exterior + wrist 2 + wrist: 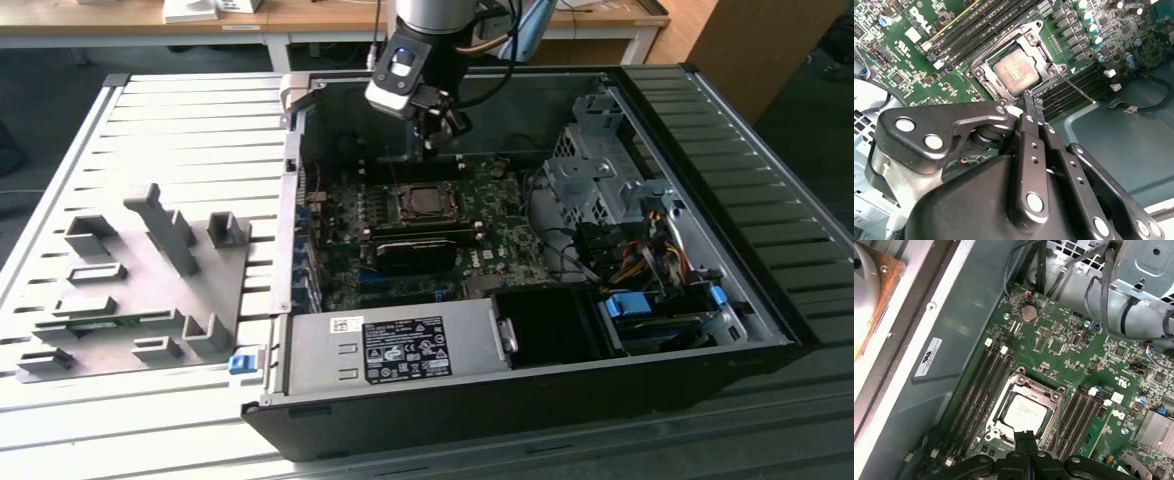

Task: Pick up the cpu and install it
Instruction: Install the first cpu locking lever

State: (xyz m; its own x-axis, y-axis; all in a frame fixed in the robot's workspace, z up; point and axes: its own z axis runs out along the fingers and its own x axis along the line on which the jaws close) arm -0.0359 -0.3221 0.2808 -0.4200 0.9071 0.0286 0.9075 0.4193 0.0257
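Observation:
The cpu [427, 201] is a small square chip with a silvery top. It lies flat inside the dark metal-framed socket [396, 190] on the green motherboard in the open computer case. Both wrist views show the cpu [1015, 74] [1025, 413] seated in the socket frame [1040, 44]. My gripper [445, 124] hangs above the board, a little behind the socket towards the case's far wall. Its black fingers [1032, 100] [1025, 436] are pressed together with nothing between them, their tips just beside the socket's edge.
Black memory slots [979, 385] flank the socket on both sides. A grey power-supply box [387, 350] fills the case's near side. A metal drive cage [594, 165] and coloured cables [634, 262] sit at the exterior view's right. A grey parts fixture [134, 280] lies outside the case.

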